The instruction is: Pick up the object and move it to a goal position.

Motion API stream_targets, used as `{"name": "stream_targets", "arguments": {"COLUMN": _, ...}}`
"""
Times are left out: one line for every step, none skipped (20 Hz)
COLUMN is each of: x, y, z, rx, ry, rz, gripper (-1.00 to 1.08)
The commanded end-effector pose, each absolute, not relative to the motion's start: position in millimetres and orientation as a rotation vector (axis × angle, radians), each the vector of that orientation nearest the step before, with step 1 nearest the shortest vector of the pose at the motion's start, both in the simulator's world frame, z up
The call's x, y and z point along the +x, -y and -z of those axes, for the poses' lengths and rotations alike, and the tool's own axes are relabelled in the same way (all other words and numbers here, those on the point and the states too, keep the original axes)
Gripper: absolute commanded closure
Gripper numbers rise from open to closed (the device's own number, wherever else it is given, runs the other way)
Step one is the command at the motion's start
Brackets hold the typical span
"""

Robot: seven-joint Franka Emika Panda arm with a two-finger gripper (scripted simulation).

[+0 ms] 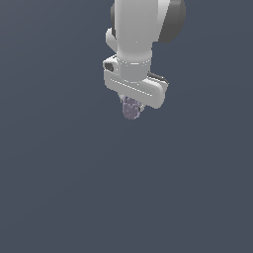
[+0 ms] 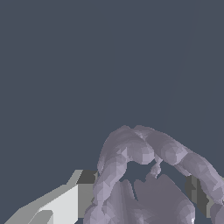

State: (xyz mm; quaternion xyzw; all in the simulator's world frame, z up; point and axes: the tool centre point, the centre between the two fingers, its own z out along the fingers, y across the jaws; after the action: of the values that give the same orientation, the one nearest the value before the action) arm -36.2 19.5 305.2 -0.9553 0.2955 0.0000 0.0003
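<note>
Gripper (image 1: pixel 131 107): I see it clamped on the object (image 1: pixel 130 109), pointing down.
Object: lumpy, purple-grey, betw. the fingers (image 2: pixel 65 203).

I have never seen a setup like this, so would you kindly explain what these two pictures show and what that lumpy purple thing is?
Both pictures are computer renders of a simulated robot arm. The exterior view is taken by a camera off the arm: the white and grey shape coming down from the top is the arm, ending in its gripper. The wrist view is taken by a camera on the arm's wrist, looking past the jaws, so everything looms large. The purple-grey lump is the object the arm must carry to a goal spot; up close it looks bumpy and ring-like. It sits between the two fingers, which appear closed on it. Nothing else shows on the plain dark background.
</note>
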Motion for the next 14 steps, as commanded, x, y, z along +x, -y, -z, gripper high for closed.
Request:
{"name": "stream_targets", "arguments": {"x": -48.4, "y": -23.5, "z": -333.7, "rx": -3.002, "ry": -0.929, "rz": 0.0, "gripper": 1.08}}
{"name": "stream_targets", "arguments": {"x": -52.8, "y": -25.0, "z": -344.6, "rx": -3.002, "ry": -0.929, "rz": 0.0, "gripper": 1.08}}
{"name": "stream_targets", "arguments": {"x": -57.0, "y": -26.6, "z": -355.2, "rx": -3.002, "ry": -0.929, "rz": 0.0, "gripper": 1.08}}
{"name": "stream_targets", "arguments": {"x": -61.1, "y": -28.1, "z": -365.6, "rx": -3.002, "ry": -0.929, "rz": 0.0, "gripper": 1.08}}
{"name": "stream_targets", "arguments": {"x": -65.0, "y": -29.7, "z": -375.6, "rx": -3.002, "ry": -0.93, "rz": 0.001, "gripper": 1.08}}
{"name": "stream_targets", "arguments": {"x": -68.8, "y": -31.1, "z": -385.3, "rx": -3.002, "ry": -0.93, "rz": 0.001, "gripper": 1.08}}
{"name": "stream_targets", "arguments": {"x": -72.3, "y": -32.5, "z": -394.6, "rx": -3.002, "ry": -0.93, "rz": 0.001, "gripper": 1.08}}
{"name": "stream_targets", "arguments": {"x": -75.7, "y": -33.9, "z": -403.5, "rx": -3.002, "ry": -0.93, "rz": 0.001, "gripper": 1.08}}
{"name": "stream_targets", "arguments": {"x": -78.9, "y": -35.2, "z": -412.0, "rx": -3.002, "ry": -0.93, "rz": 0.001, "gripper": 1.08}}
{"name": "stream_targets", "arguments": {"x": -81.8, "y": -36.4, "z": -420.0, "rx": -3.002, "ry": -0.93, "rz": 0.001, "gripper": 1.08}}
{"name": "stream_targets", "arguments": {"x": -84.5, "y": -37.6, "z": -427.4, "rx": -3.002, "ry": -0.93, "rz": 0.001, "gripper": 1.08}}
{"name": "stream_targets", "arguments": {"x": -86.9, "y": -38.7, "z": -434.1, "rx": -3.002, "ry": -0.93, "rz": 0.001, "gripper": 1.08}}
{"name": "stream_targets", "arguments": {"x": -89.1, "y": -39.7, "z": -440.3, "rx": -3.002, "ry": -0.93, "rz": 0.001, "gripper": 1.08}}
{"name": "stream_targets", "arguments": {"x": -91.0, "y": -40.7, "z": -446.0, "rx": -3.002, "ry": -0.929, "rz": 0.001, "gripper": 1.08}}
